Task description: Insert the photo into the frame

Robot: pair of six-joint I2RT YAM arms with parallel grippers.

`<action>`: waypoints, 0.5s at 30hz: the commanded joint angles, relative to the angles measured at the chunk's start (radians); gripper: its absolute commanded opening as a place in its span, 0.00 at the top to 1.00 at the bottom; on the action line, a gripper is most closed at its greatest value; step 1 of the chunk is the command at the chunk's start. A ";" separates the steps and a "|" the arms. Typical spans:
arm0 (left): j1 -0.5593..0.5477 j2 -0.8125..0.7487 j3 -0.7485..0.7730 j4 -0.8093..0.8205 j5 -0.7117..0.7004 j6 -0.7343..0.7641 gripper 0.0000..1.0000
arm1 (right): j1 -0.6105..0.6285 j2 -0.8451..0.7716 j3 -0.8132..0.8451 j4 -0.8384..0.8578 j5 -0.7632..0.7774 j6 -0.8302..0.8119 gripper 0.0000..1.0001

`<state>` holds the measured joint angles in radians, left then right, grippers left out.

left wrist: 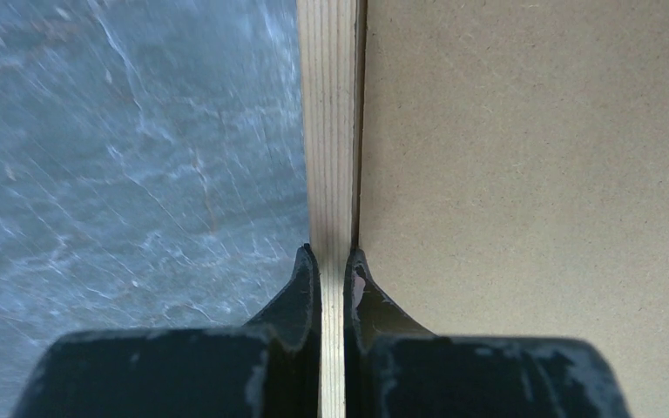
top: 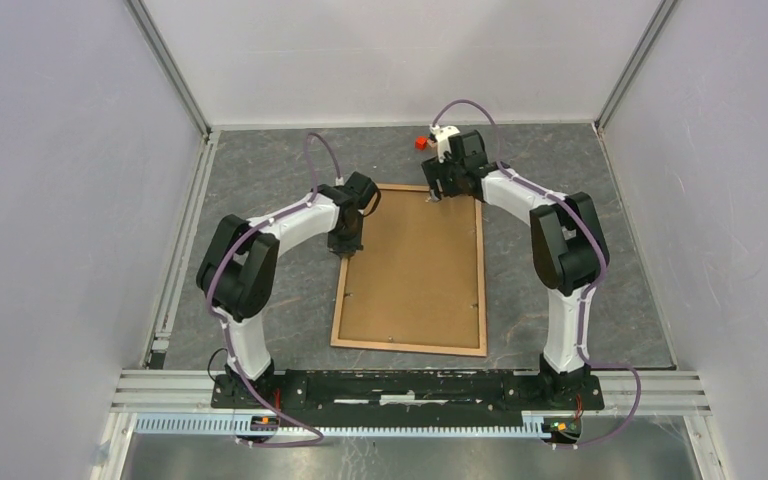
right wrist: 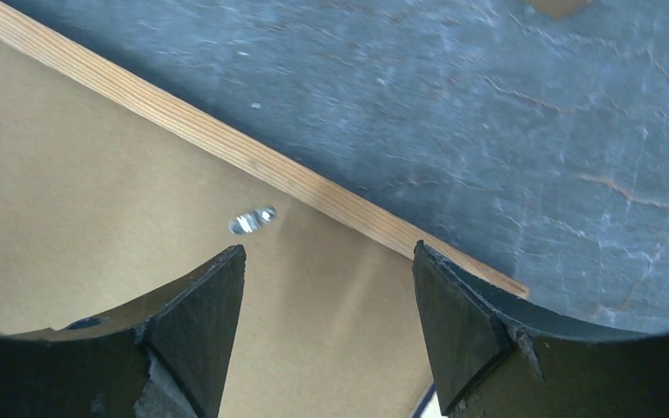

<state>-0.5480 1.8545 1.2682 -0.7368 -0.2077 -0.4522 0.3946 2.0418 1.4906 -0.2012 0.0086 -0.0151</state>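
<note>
**Grey counter, frame lying flat**

A grey, stone-look counter [top: 560,210] sits between pale walls. The frame [top: 410,348] lies flat on it, with a brown backing board [top: 415,270] showing inside. From above, the left fingers [top: 344,250] sit at the frame's left rail. Only the left wrist view shows them pinched tight on the wood, one finger on each side. The right fingers [top: 438,193] are spread wide and hold nothing. Only the right wrist view shows a small shiny clip [right wrist: 253,219] on the board just ahead of them.

Far red object [top: 421,142] too small to identify, metal tab [right wrist: 253,219] blurred, frame [left wrist: 331,131] cut off at edges
</note>
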 commanded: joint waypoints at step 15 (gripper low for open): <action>0.037 -0.257 0.036 -0.172 -0.101 -0.037 0.12 | -0.105 -0.233 -0.142 -0.089 -0.032 0.064 0.25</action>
<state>-0.5125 1.8099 1.3857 -0.8425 -0.3412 -0.3565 0.2874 1.9461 1.3750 -0.2855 -0.0521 0.0681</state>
